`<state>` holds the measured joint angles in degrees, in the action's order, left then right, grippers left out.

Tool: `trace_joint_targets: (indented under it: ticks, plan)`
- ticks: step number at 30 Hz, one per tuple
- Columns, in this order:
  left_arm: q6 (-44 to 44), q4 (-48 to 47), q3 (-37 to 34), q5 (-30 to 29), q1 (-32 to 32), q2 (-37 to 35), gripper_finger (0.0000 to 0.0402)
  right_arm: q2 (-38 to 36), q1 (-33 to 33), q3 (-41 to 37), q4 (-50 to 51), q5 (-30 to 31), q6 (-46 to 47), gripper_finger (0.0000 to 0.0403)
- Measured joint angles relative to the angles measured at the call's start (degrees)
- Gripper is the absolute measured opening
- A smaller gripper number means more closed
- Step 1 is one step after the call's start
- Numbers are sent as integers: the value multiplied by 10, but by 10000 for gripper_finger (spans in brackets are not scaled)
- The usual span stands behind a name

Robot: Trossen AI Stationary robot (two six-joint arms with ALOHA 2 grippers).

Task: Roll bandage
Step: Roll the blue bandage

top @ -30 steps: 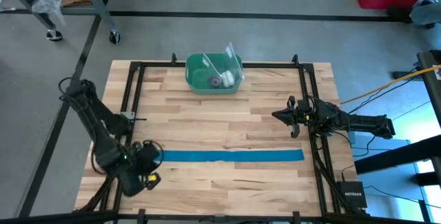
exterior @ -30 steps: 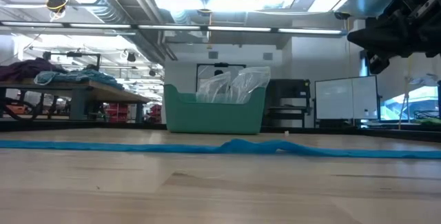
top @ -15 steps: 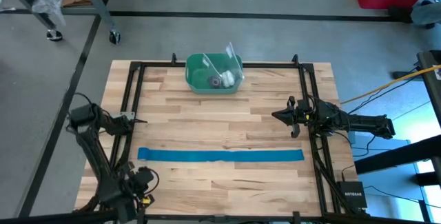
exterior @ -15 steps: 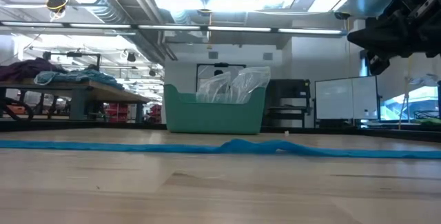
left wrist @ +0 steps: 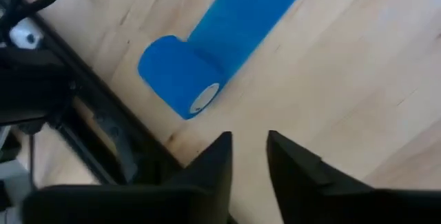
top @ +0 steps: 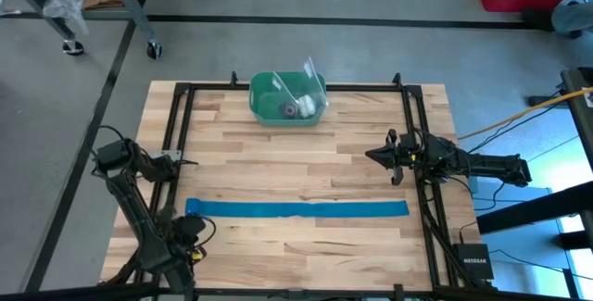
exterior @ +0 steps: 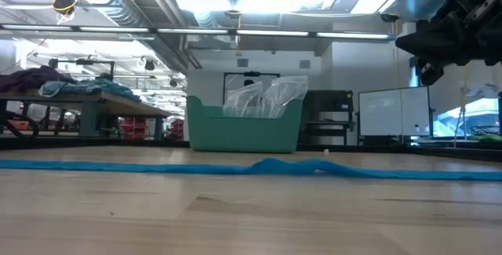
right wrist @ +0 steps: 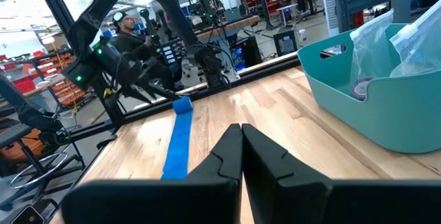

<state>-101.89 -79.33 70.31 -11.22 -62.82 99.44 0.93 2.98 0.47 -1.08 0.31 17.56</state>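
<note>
1. Left claw parted by a narrow gap, pinching nothing, hovering just short of the rolled end of the bandage near the desk's left front corner.
2. Right claw pressed together and empty, held above the desk's right side, well apart from the bandage.
3. Bandage stretched as a flat blue band across the front half of the desk, left to right, with a small roll at its left end.
4. Green bin at the back middle of the desk, holding clear plastic bags and a small dark round item, too small to make out.
5. Roll plain in both wrist views, its white core only in the left; from above, just a blue strip.
6. Low view: bandage with a slight hump mid-length, bin behind it.
</note>
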Motion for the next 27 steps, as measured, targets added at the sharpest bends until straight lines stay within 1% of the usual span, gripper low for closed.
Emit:
trace_joint_targets:
  ticks: [4,5,8,11,18,22,27]
  plan:
    - [-3,-2,1,6,-6,-6,140,0,0,0,1,-5,0,12]
    - [-3,0,-1,6,-8,-6,149,0,0,0,1,-6,0,12]
    - [-43,-2,-26,8,-11,-5,165,0,0,0,2,-9,0,12]
    - [-41,6,-46,9,-13,-5,167,0,0,0,2,-9,1,12]
    - [-22,27,-79,12,-13,-5,151,0,0,0,3,-9,1,12]
    - [-52,29,-94,-27,-22,-5,147,0,0,0,3,-9,1,12]
    - [-75,44,-109,-21,-35,-5,148,0,0,0,4,-9,1,12]
